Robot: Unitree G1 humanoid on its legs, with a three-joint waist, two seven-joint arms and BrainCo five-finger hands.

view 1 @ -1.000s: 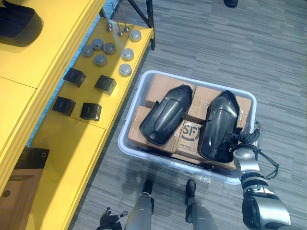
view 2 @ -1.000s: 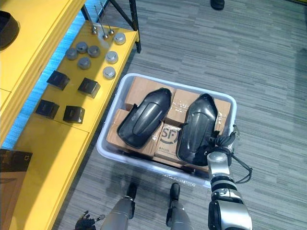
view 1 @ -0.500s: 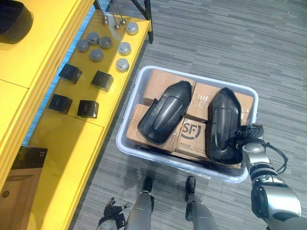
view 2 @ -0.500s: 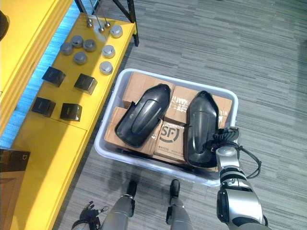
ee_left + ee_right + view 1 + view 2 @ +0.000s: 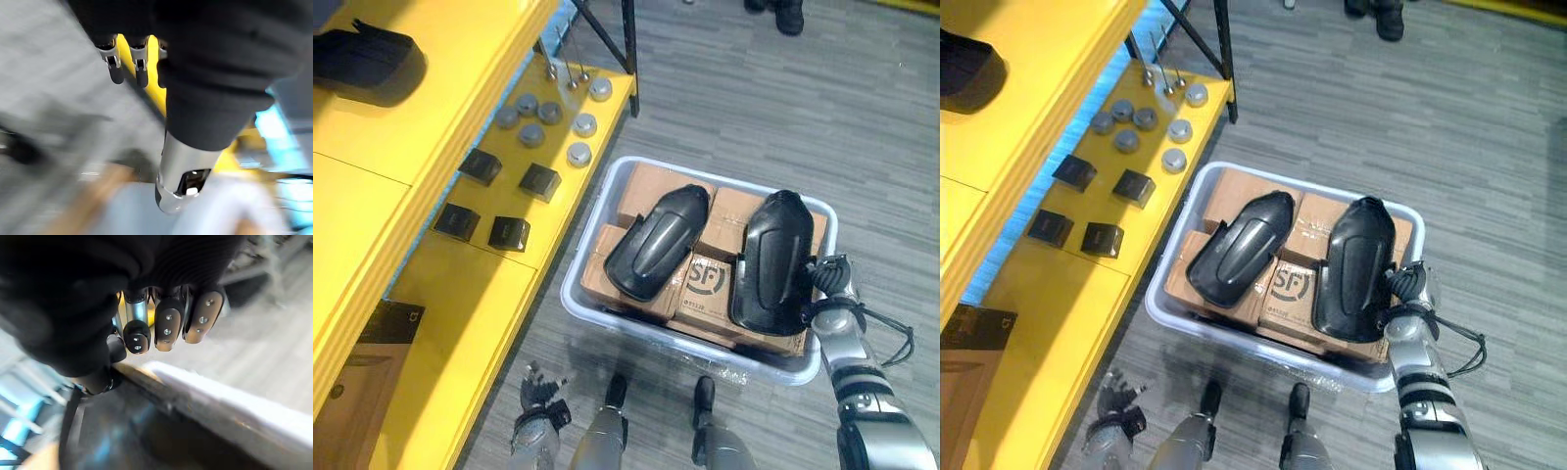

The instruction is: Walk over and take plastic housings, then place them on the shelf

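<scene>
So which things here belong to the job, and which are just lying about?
Job: left housing; right housing; bin; yellow shelf; right hand by that housing; left hand, idle.
Lying about: round caps; small black boxes; cardboard boxes under the housings; a person's shoes.

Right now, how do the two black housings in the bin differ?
The left housing lies slanted across the boxes; the right housing lies nearly straight. The right hand is beside the right housing, well clear of the left housing. Both are black and rest on boxes in the bin.
</scene>
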